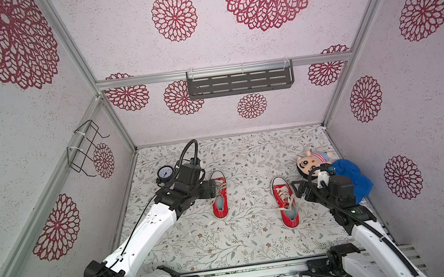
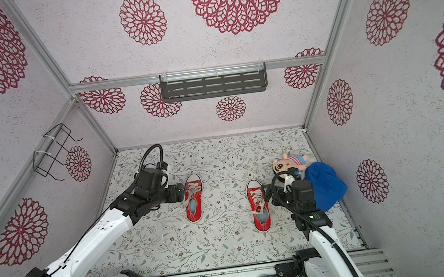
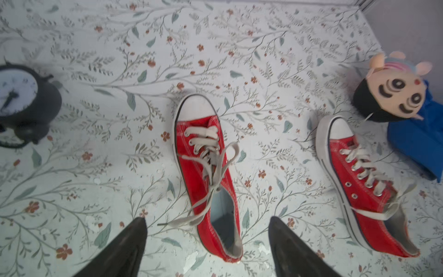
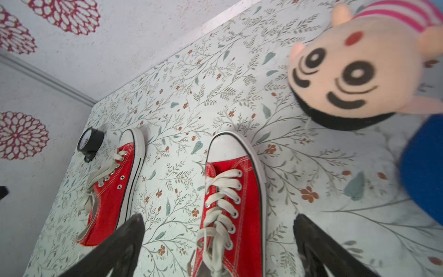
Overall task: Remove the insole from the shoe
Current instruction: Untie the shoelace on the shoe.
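in the left wrist view the gauge [image 3: 21,103] is blurred and cut by the picture's edge, its dial unreadable. the left shoe's [image 3: 189,167] insole [image 3: 223,220] shows only at the heel opening; the rest is under the tongue and laces. in the right wrist view the right shoe's [image 4: 249,203] heel runs off the picture, and the doll [image 4: 354,79] and blue cloth [image 4: 424,167] are blurred and cropped. in both top views the right arm [image 1: 339,188] covers part of the doll and blue cloth.

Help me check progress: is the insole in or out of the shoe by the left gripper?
In. The pale blue insole lies inside the shoe near the open left gripper.
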### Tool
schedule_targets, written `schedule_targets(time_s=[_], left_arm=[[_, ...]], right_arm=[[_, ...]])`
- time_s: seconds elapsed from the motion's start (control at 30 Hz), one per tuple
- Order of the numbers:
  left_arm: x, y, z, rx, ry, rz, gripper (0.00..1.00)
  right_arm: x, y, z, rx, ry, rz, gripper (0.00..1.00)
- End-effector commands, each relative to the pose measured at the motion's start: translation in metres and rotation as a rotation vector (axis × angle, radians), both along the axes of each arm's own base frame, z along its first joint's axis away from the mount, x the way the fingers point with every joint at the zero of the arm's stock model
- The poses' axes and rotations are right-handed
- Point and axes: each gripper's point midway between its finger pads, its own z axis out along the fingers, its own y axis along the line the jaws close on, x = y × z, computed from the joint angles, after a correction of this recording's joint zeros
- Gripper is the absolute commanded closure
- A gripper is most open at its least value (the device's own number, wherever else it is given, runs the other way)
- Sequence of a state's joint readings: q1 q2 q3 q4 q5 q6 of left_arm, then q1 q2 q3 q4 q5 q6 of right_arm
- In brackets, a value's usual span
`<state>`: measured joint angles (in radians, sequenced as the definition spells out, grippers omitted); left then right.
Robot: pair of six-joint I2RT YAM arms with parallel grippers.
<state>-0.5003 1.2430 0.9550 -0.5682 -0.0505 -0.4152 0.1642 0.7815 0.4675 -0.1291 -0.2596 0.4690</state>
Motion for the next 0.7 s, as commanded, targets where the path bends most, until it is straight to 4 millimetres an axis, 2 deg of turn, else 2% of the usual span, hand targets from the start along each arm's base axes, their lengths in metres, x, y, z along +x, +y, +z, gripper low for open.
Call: schedule_targets(time_s=[0.0,0.13,0.2,0.3,0.37,0.43,0.53,0.67], left_arm=[[-0.015,0.009,-0.026,0.01,0.07,0.013,0.25],[-0.02,0.026,-0.048,0.058,0.111,0.055,0.37],[-0.02,0.033,-0.053,0.095,0.121,0.063,0.43],[-0.021,0.038,-0.06,0.169,0.146,0.022,0.46],[-0.019,0.031,-0.064,0.177,0.142,-0.034,0.46],[-0.016,0.016,-0.07,0.151,0.131,-0.136,0.53],[-0.014,0.021,-0.081,0.238,0.18,-0.164,0.57],[-0.005,0.021,-0.09,0.285,0.183,-0.204,0.58]], right_arm=[[0.012,0.036,0.027,0.013,-0.097,0.126,0.01],[0.021,0.073,0.023,0.012,-0.08,0.233,0.01],[0.025,0.086,0.019,0.01,-0.065,0.271,0.01],[0.029,0.1,0.013,0.006,-0.043,0.32,0.01],[0.031,0.105,0.01,0.0,-0.039,0.334,0.01],[0.033,0.107,0.009,-0.005,-0.045,0.34,0.01],[0.034,0.107,0.009,-0.014,-0.063,0.342,0.01],[0.034,0.106,0.008,-0.031,-0.066,0.35,0.01]])
